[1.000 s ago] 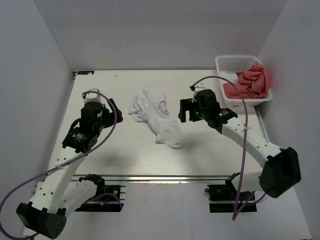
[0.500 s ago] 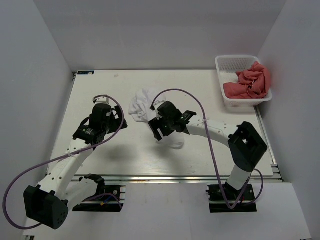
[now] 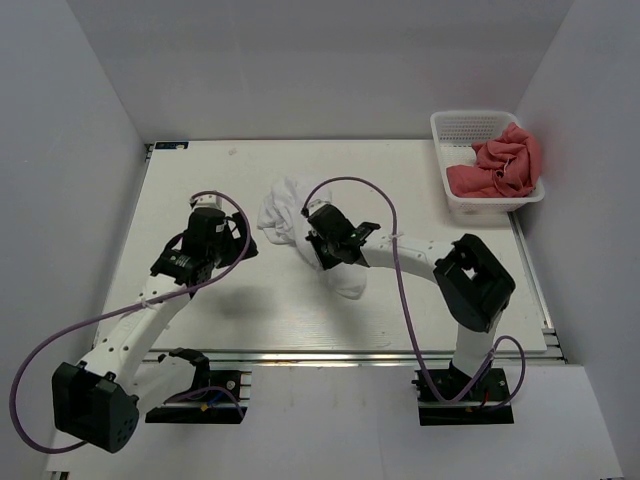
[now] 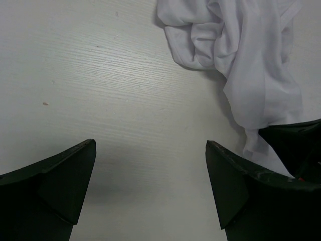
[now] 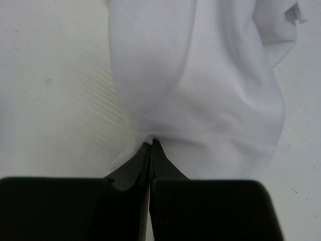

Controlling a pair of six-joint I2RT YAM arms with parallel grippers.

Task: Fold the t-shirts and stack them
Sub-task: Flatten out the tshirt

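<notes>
A crumpled white t-shirt [image 3: 287, 208] lies on the table's middle; it also fills the upper right of the left wrist view [image 4: 241, 50]. My right gripper [image 3: 320, 246] sits low over its middle and is shut, pinching a fold of the white t-shirt [image 5: 210, 90] at the tips of the right gripper [image 5: 152, 143]. To the shirt's left, my left gripper [image 3: 228, 244] hovers open, and nothing but bare table shows between the fingers of the left gripper [image 4: 150, 144]. The coral-pink t-shirts [image 3: 505, 160] are bunched in the basket.
A white lattice basket [image 3: 470, 118] stands at the back right corner of the table [image 3: 200, 180]. Purple cables loop off both arms. White walls close in the left, back and right sides.
The right arm swung left from beside the basket onto the white t-shirt, and its jaws went from open to shut on the cloth. The left gripper shifted slightly toward the shirt.
</notes>
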